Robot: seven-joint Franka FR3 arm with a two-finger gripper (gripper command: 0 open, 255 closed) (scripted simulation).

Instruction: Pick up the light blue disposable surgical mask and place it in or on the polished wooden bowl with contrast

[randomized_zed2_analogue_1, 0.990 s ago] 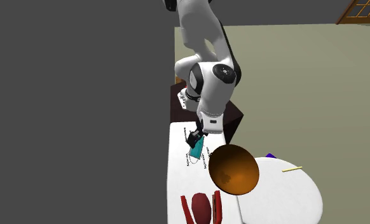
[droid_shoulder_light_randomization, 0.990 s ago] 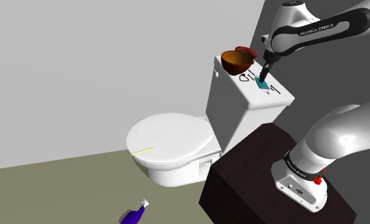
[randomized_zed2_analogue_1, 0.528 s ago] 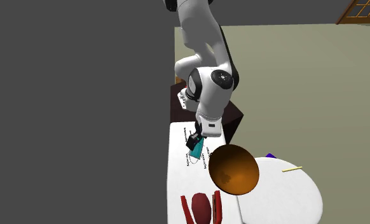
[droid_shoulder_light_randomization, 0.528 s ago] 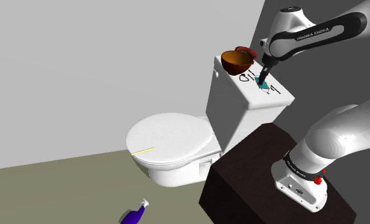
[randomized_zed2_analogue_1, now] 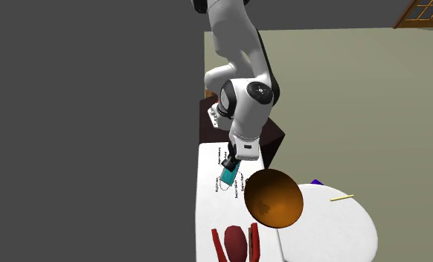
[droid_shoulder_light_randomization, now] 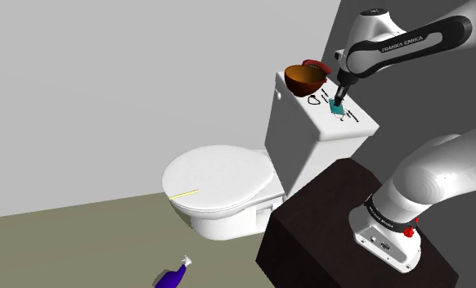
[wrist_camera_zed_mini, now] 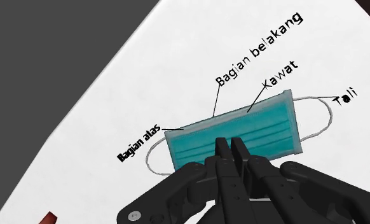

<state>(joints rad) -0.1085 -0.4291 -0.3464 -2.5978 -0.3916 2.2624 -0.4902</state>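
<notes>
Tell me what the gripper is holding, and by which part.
The gripper is shut on the teal surgical mask, pinching it at the middle of one long edge, midway between the two ear loops.

Matt, pleated teal mask (wrist_camera_zed_mini: 253, 127), glossy brown bowl (randomized_zed2_analogue_1: 274, 197), smooth white toilet tank lid (wrist_camera_zed_mini: 145, 83).

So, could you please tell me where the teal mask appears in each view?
Shoulder view: mask upper right, over the tank lid, beside the brown bowl.
Second exterior view: mask at centre, under the gripper, up-left of the bowl.
Wrist view: mask clasped between the fingers.
Shared landmark: the white tank lid.
</notes>
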